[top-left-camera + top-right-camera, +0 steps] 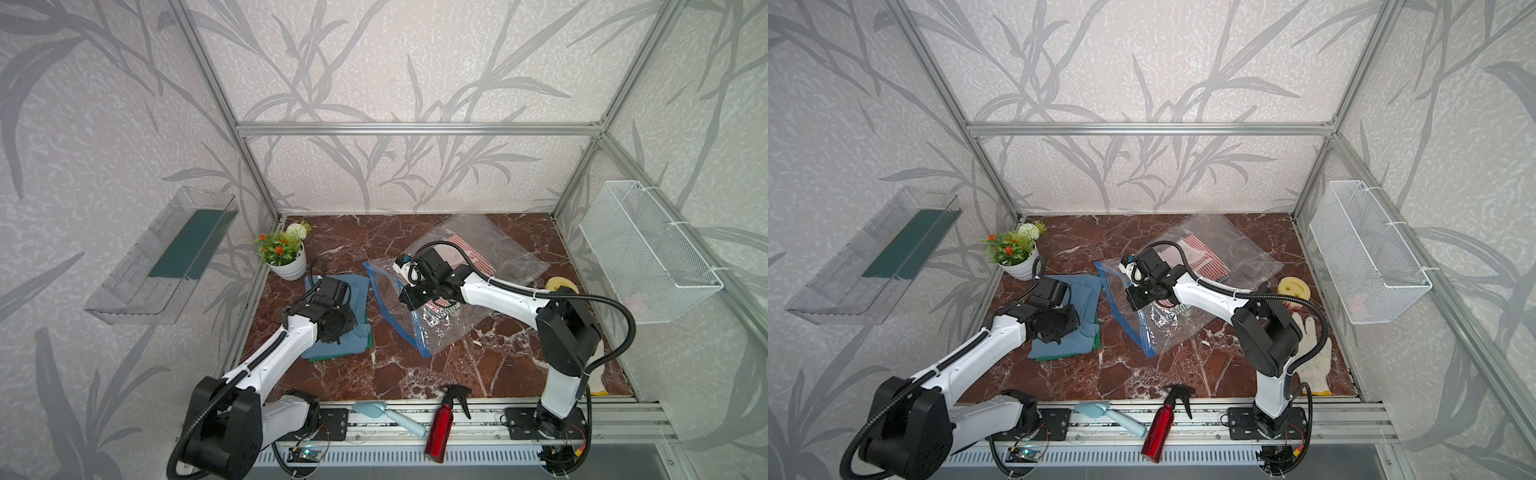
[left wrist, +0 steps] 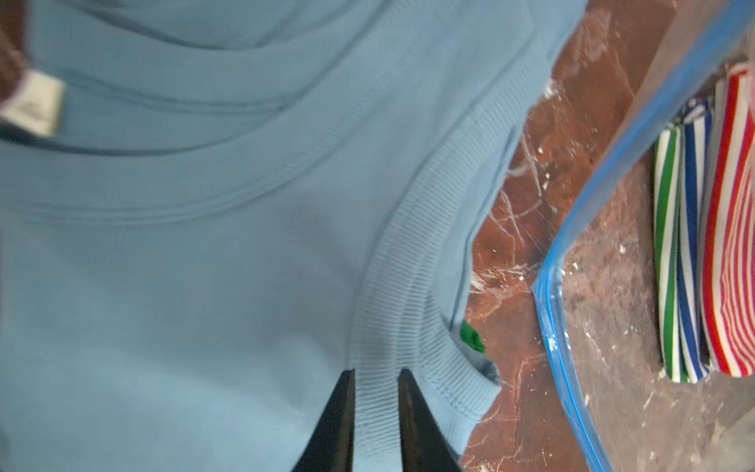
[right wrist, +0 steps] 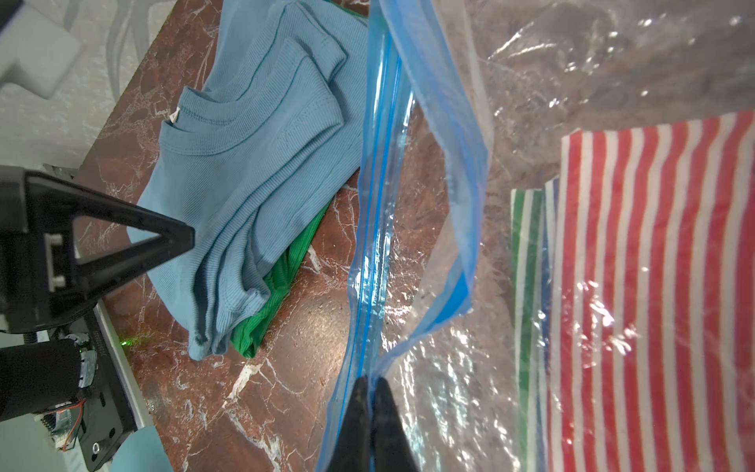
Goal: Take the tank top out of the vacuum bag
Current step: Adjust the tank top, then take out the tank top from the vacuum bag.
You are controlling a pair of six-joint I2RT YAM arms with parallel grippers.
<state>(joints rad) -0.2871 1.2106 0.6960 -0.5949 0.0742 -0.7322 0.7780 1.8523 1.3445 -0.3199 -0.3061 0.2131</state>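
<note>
Blue ribbed cotton right under the left gripper [image 2: 376, 372]: the tank top [image 1: 359, 299], still outside the bag, folded flat on a green cloth [image 3: 278, 286], just on the near side of the flower pot [image 1: 289, 270]. Parted a little over the ribbed trim, that pincer, pinching nothing by the look of it. Reads as the very start of the pick-up, the main job still to be done. Calls next for a clean grip on the fabric and a lift into the bag, no dragging the fold open. Lies with its long axis near to far, roughly alongside the zip strip [image 3: 378, 204]; hem toward the front, straps and neck label at the far end, pointing toward the flower pot. Now further out from the flower pot, beyond the tank top: the vacuum bag [image 1: 511, 253], clear and crinkled, mouth gaping toward the garment. Clamped hard on that blue zip strip, the right gripper [image 3: 369, 382], jaws fully together on the plastic. Probably only a steady hold wanted there. Deepest in, well away from the flower pot: striped cloths [image 3: 653, 265], red-and-white over blue and green, inside the bag.
</note>
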